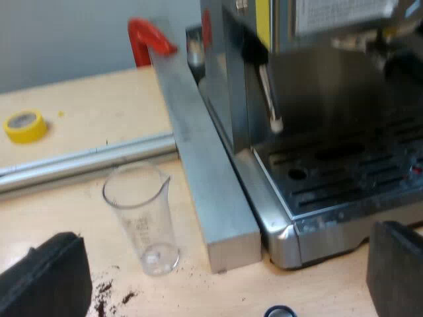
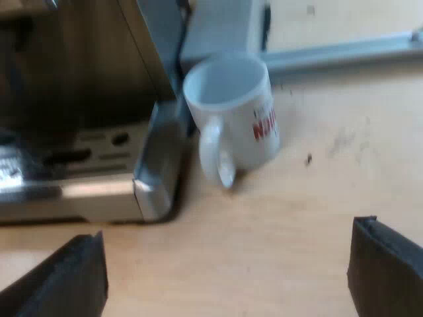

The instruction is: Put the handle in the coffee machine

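Left fingers: the left gripper (image 1: 221,277) hovers low over the desk (image 1: 79,92), its fingers (image 1: 46,281) spread wide and holding nothing.
Right fingers: the right gripper (image 2: 225,271) is also spread wide and empty, above bare desk in front of the mug (image 2: 231,112).
Coffee machine: the coffee machine (image 1: 317,86) stands on the desk, its drip tray (image 1: 344,172) facing the left gripper, with a thin steam pipe (image 1: 269,99) hanging over the tray.
Handle: I cannot tell where it is.
Glass: the measuring glass (image 1: 142,221) stands upright and empty, just beside a metal bar (image 1: 198,152) that runs along the machine's side.
Coffee grounds: the grounds (image 1: 109,294) are scattered near the glass.
Mug: white with red lettering, upright, just beside the machine's corner.
Tape: a yellow tape roll (image 1: 25,125) lies well apart from the glass.
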Controlling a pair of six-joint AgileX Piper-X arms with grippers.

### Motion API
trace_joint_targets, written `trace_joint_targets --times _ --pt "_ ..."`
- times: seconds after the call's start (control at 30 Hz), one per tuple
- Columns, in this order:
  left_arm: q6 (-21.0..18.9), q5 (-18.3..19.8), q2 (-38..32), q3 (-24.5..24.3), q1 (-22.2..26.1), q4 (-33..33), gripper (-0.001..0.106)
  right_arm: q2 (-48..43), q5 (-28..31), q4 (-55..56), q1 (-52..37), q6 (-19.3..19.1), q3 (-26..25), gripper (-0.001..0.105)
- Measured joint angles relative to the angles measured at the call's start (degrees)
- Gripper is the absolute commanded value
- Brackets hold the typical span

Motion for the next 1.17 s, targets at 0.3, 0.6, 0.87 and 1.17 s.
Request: trace_joint_targets --times 0.3,0.6,0.87,1.17 --pt "0.0 -0.1 0.0 3.3 0.0 -0.1 0.085 0.0 0.0 -1.4 0.0 0.1 5.9 0.075" --pt "0.0 1.9 0.0 3.3 0.2 -0.2 0.085 0.0 0.4 -2.0 0.0 0.2 5.9 0.075" --pt "0.0 5.3 0.0 3.3 0.3 -0.2 0.085 0.0 0.4 -2.0 0.0 0.2 5.9 0.075" --pt "0.0 5.4 0.0 3.3 -0.7 -0.2 0.085 0.0 0.4 -2.0 0.0 0.2 5.9 0.075"
